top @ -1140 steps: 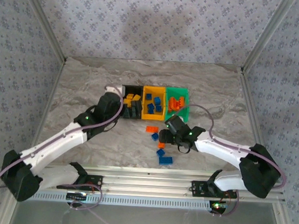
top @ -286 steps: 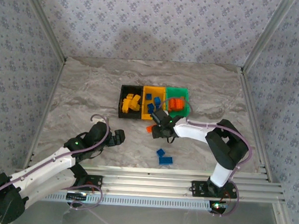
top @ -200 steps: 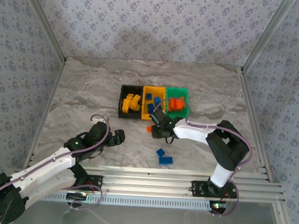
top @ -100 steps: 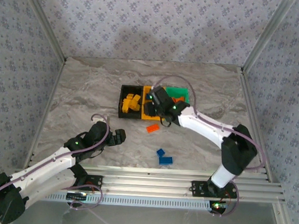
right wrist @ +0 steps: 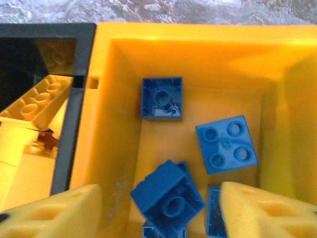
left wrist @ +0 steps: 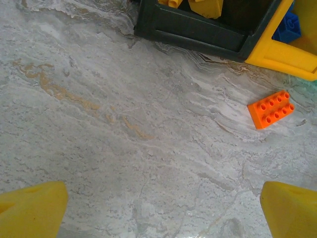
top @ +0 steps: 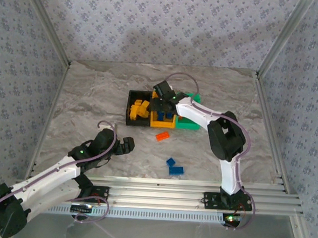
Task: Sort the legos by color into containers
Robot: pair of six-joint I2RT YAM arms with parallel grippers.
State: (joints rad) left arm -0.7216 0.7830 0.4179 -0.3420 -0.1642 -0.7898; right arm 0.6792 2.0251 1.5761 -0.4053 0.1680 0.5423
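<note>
The right gripper [right wrist: 158,213] hangs over the yellow bin [top: 163,124], jaws apart and gripping nothing. A blue brick [right wrist: 168,196] lies in the bin between its fingertips, touching neither. Two more blue bricks [right wrist: 226,144] sit at its 12 and 2 o'clock.

The black bin [top: 131,113], at the yellow bin's 9 o'clock, holds yellow bricks [top: 139,108]. The green bin [top: 189,124] is at its 3 o'clock.

An orange brick [top: 162,135] lies on the table [top: 84,103] at the yellow bin's 6 o'clock. A pair of blue bricks [top: 174,167] rests at the orange brick's 5 o'clock.

The left gripper [top: 128,144] hovers at the orange brick's 8 o'clock, jaws wide apart and empty.
</note>
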